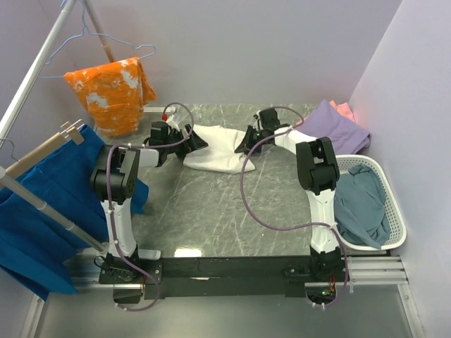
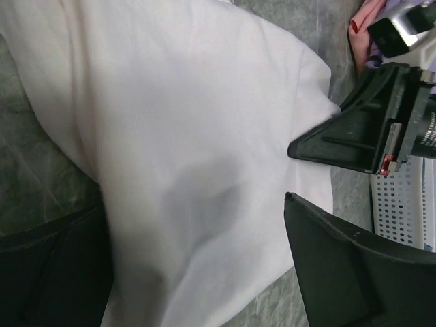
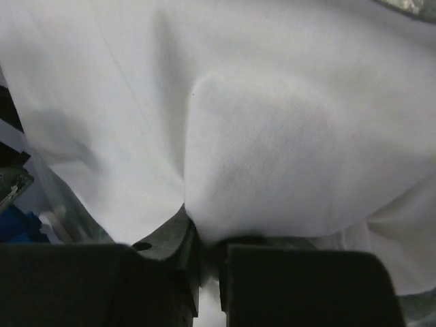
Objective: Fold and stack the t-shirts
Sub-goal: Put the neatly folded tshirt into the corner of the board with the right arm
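A white t-shirt (image 1: 215, 149) lies bunched on the marble table, toward the back. My left gripper (image 1: 194, 141) is at its left end, open, with its dark fingers either side of the white t-shirt (image 2: 177, 102) in the left wrist view. My right gripper (image 1: 245, 143) is at the shirt's right end. In the right wrist view my right gripper (image 3: 210, 259) is shut on a fold of the white t-shirt (image 3: 272, 136). A purple t-shirt (image 1: 331, 127) and a salmon-pink t-shirt (image 1: 344, 109) lie at the back right. A grey-blue t-shirt (image 1: 359, 204) fills the basket.
A white laundry basket (image 1: 394, 211) stands at the table's right edge. An orange white-splotched garment (image 1: 113, 91) and a large blue cloth (image 1: 42, 211) hang on a rack at the left. Walls close in at the back and the right.
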